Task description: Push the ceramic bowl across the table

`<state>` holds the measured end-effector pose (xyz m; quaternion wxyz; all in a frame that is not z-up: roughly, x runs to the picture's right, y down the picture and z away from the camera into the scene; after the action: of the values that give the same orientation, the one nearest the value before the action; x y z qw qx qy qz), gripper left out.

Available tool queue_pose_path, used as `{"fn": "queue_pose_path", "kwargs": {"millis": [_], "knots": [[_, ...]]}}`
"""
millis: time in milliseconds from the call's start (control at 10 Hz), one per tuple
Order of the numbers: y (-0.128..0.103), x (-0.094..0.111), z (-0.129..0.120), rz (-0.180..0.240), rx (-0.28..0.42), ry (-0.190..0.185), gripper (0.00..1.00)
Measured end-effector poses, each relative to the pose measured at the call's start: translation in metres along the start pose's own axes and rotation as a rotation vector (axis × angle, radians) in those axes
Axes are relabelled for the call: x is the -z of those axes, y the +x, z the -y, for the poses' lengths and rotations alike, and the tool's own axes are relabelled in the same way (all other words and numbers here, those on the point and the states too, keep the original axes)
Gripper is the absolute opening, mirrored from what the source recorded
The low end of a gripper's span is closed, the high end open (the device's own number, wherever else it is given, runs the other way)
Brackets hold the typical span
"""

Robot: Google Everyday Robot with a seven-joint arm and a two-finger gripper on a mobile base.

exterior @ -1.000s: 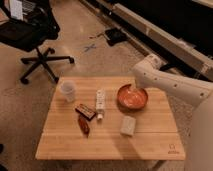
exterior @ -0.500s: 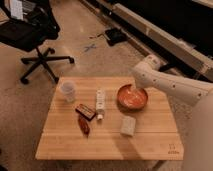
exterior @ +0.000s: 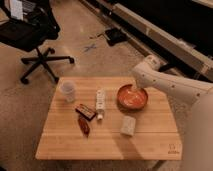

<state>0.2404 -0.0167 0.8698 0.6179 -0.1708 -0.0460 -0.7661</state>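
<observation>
Change since 1 second ago: the white arm (exterior: 170, 85) has edged slightly left over the table's far side; the ceramic bowl (exterior: 127, 102) sits where it sat, with no shift to be seen.

Item 1. Ceramic bowl: round, shallow, orange-red inside with a darker rim. It stands upright on the table (exterior: 150, 132), right of centre and toward the far edge.

Item 2. Gripper (exterior: 136, 92): at the end of the arm, hanging above the far-right part of the bowl. Whether it is clenched or released cannot be told from here.

Item 3. Arm: it enters from the right, bends at a rounded white housing above the bowl's far rim, then drops to the gripper.

Item 4. Table: low, rectangular, light wood planks, with a small dark logo (exterior: 173, 149) at the near-right corner.

Item 5. Pale block (exterior: 128, 125): lying nearer the viewer than the bowl, apart from it.

Item 6. White tube (exterior: 100, 103): lying lengthwise left of the bowl.

Item 7. Dark packet (exterior: 85, 111): just left of the tube.

Item 8. Reddish-brown piece (exterior: 83, 126): just in front of the packet.

Item 9. Translucent white cup (exterior: 68, 91): upright near the far-left corner.

Item 10. Black office chair (exterior: 35, 35): on the speckled floor beyond the table, to the left.

Item 11. Blue cross mark (exterior: 90, 48): on the floor behind the table.
</observation>
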Motion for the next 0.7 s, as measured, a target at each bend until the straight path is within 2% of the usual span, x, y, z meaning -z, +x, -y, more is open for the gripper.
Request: {"fn": "queue_pose_path", "kwargs": {"millis": [700], "knots": [[0.0067, -0.0053, -0.0035, -0.021, 0.029, -0.017, 0.80]]}}
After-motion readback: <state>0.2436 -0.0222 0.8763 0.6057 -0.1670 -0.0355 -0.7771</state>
